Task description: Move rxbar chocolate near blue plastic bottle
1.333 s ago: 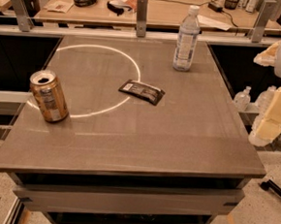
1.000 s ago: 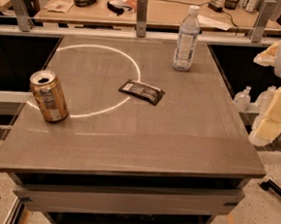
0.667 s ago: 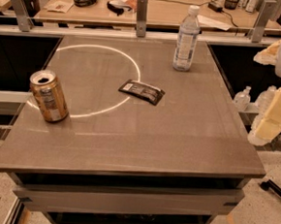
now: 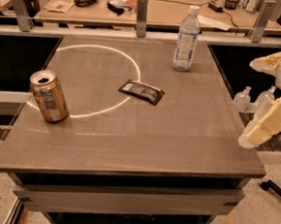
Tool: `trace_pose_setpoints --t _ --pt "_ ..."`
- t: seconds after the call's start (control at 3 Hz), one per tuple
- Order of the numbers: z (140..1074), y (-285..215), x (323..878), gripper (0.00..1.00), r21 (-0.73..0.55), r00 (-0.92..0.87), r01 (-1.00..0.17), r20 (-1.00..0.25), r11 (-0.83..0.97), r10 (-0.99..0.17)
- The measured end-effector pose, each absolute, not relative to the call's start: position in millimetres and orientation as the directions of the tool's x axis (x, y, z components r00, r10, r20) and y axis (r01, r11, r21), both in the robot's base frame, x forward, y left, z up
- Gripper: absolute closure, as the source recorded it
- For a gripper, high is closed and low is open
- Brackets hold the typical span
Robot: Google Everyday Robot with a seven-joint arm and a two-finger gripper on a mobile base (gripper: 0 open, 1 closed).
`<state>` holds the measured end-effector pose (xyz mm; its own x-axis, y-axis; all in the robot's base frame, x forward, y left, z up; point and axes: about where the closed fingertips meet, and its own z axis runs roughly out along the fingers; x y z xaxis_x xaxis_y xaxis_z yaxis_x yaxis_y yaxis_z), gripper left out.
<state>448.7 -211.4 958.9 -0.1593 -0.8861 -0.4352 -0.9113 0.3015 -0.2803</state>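
The rxbar chocolate (image 4: 141, 91), a flat dark wrapper with a pale label patch, lies near the middle of the grey table (image 4: 177, 141). The blue plastic bottle (image 4: 186, 39), clear with a white cap and pale label, stands upright at the table's back right. The bar is about a hand's length in front and to the left of the bottle. My gripper (image 4: 268, 121) is off the table's right edge, well to the right of the bar and holding nothing that I can see.
A gold drink can (image 4: 48, 96) stands open-topped near the table's left edge. A white circle (image 4: 96, 81) is marked on the tabletop. Small clear bottles (image 4: 253, 99) sit beyond the right edge. A cluttered bench (image 4: 115, 0) with metal posts runs behind.
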Motion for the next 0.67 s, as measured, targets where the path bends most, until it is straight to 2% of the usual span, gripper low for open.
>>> trace_pose_setpoints --t 0.67 --pt "936.7 -197.6 472.5 0.0 -0.238 -0.147 -0.897 -0.632 0.371 -0.761"
